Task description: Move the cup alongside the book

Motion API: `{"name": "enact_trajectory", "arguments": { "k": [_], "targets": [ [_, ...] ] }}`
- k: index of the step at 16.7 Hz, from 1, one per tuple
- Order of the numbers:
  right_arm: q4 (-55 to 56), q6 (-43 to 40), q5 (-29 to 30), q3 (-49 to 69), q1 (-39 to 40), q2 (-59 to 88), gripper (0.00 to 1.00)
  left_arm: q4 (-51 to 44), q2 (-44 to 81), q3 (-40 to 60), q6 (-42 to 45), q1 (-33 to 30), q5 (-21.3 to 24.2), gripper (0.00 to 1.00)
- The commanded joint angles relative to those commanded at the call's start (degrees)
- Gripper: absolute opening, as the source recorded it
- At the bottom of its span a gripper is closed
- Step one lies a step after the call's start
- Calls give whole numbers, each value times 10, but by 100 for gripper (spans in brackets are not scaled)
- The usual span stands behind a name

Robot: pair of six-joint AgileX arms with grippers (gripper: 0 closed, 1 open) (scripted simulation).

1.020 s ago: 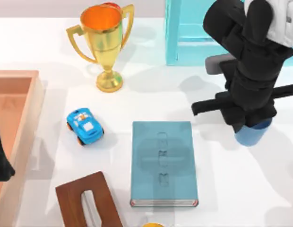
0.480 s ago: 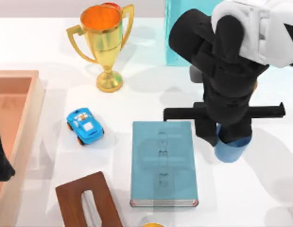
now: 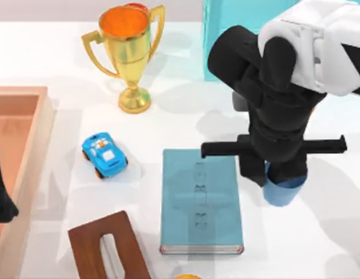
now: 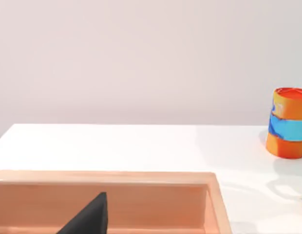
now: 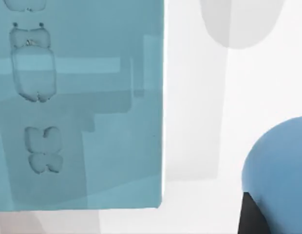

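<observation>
The right gripper (image 3: 281,177) is clamped on the cup (image 3: 280,192), carrying it at the book's (image 3: 198,200) three o'clock, just beside it. Transport looks nearly finished; next comes lowering onto the desk (image 3: 319,244) and releasing. The left arm sits parked at nine o'clock.

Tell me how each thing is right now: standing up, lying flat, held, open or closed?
Cup: upright, held by the right gripper, just right of the book, gap between.
Book: closed, lying flat.
Trophy: standing upright.
Toy car: on its wheels.
Tissue box: flat, slot facing up.
Wooden tray: open-topped.
Left gripper: parked over the tray.
</observation>
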Motion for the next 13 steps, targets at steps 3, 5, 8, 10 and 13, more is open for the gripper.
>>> {"name": "enact_trajectory", "arguments": {
  "k": [3,5,8,10,13],
  "targets": [
    [69,-5,0,-60,-4,3,0,0,0,0,0,0,0,100],
    [98,-8,0,-89,-6,4,0,0,0,0,0,0,0,100],
    [104,-8,0,-95,-6,4,0,0,0,0,0,0,0,100],
    [104,-8,0,-95,-6,4,8,0,0,0,0,0,0,100],
    [104,-8,0,-95,-6,4,30,0,0,0,0,0,0,100]
  ]
}}
